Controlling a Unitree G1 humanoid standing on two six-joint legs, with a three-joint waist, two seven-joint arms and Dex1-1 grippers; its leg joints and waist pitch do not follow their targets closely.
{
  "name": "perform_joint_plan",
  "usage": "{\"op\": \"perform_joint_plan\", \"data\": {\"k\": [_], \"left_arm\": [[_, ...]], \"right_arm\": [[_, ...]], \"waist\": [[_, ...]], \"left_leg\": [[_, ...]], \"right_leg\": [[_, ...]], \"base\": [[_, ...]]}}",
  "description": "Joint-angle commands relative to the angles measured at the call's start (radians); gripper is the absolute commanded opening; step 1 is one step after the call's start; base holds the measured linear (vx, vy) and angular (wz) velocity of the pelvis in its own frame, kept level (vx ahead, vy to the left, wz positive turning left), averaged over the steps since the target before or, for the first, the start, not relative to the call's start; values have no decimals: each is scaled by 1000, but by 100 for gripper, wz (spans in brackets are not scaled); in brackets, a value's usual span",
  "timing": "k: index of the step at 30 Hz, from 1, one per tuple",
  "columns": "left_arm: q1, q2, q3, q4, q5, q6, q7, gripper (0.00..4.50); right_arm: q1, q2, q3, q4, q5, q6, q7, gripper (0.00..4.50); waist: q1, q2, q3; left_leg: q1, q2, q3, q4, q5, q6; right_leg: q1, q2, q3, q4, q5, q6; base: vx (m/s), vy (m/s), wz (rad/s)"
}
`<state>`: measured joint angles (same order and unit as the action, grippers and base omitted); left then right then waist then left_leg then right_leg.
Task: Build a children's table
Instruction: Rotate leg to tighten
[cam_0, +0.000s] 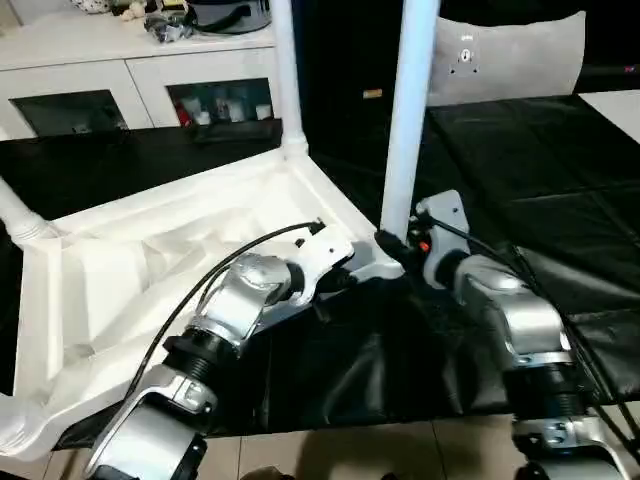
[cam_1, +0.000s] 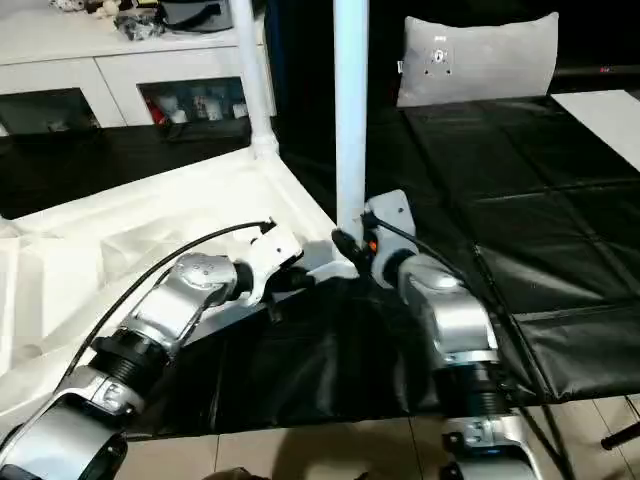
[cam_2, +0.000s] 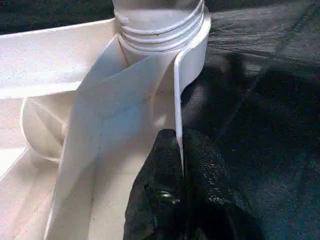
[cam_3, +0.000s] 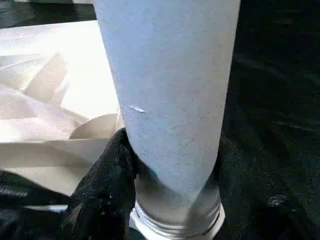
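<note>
The white tabletop lies upside down on the black cover, ribbed underside up. Three white legs stand in its corner sockets: a far one, a left one and the near right one. My left gripper is shut on the thin raised rim just beside the near right socket. My right gripper is closed around the base of the near right leg. A black finger presses against the tube just above its threaded end.
A grey cushion leans at the back right. At the back left stands a white cabinet with clutter on top. The black cover stretches to the right, where a white surface starts. The floor shows along the near edge.
</note>
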<state>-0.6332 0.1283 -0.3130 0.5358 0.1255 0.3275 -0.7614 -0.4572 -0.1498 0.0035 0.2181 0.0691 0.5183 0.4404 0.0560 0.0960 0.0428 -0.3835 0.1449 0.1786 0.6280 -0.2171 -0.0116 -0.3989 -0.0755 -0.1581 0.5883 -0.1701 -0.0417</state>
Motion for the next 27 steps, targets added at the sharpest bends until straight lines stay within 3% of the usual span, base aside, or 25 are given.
{"op": "perform_joint_plan", "data": {"k": [1, 7, 8, 16, 19, 20, 25, 27], "left_arm": [[-35, -19, 0, -59, 3, 1, 20, 0], [-29, 47, -9, -44, 8, -44, -18, 0], [-24, 65, -16, -42, 7, -73, -45, 0], [-1, 160, -45, -22, -11, -195, -213, 0], [-3, 177, -52, -11, -13, -215, -243, 0], [-1, 213, -67, -4, -25, -280, -323, 0], [-2, 261, -91, 2, -37, -357, -441, 0], [-3, 284, -108, 2, -40, -380, -497, 0]], "right_arm": [[14, 40, 46, 15, 23, 8, 19, 266], [44, -10, 43, -31, 63, -41, 119, 320], [52, -32, 51, -39, 60, -56, 149, 346], [62, -175, 49, -32, 83, -154, 345, 396], [60, -210, 59, -29, 91, -174, 407, 430], [56, -265, 85, -30, 101, -197, 513, 438], [54, -322, 109, -28, 146, -222, 678, 438], [43, -333, 111, -12, 172, -226, 733, 405]], "waist": [[5, -6, -71], [6, -2, -71], [6, -4, -71], [15, 2, -70], [23, 2, -71], [30, -4, -72], [52, -4, -73], [59, -11, -73]], "left_leg": [[7, 95, -56, -74, -119, 79], [7, 98, -56, -76, -135, 88], [7, 98, -56, -76, -128, 93], [11, 100, -54, -74, -140, 101], [11, 103, -53, -73, -127, 106], [9, 101, -51, -71, -118, 113], [10, 109, -50, -69, -99, 136], [12, 108, -48, -69, -107, 132]], "right_leg": [[65, -114, 75, -89, -275, -76], [68, -118, 79, -82, -217, -97], [68, -117, 80, -81, -207, -100], [65, -115, 80, -81, -228, -93], [64, -115, 81, -77, -208, -100], [65, -116, 80, -76, -203, -104], [61, -117, 82, -69, -195, -110], [59, -117, 82, -72, -221, -111]], "base": [[0, 0, 0], [0, 0, 0], [0, 0, 0], [0, 0, 0], [0, 0, 0], [0, 0, 0], [0, 0, 0], [0, 0, 0]]}}
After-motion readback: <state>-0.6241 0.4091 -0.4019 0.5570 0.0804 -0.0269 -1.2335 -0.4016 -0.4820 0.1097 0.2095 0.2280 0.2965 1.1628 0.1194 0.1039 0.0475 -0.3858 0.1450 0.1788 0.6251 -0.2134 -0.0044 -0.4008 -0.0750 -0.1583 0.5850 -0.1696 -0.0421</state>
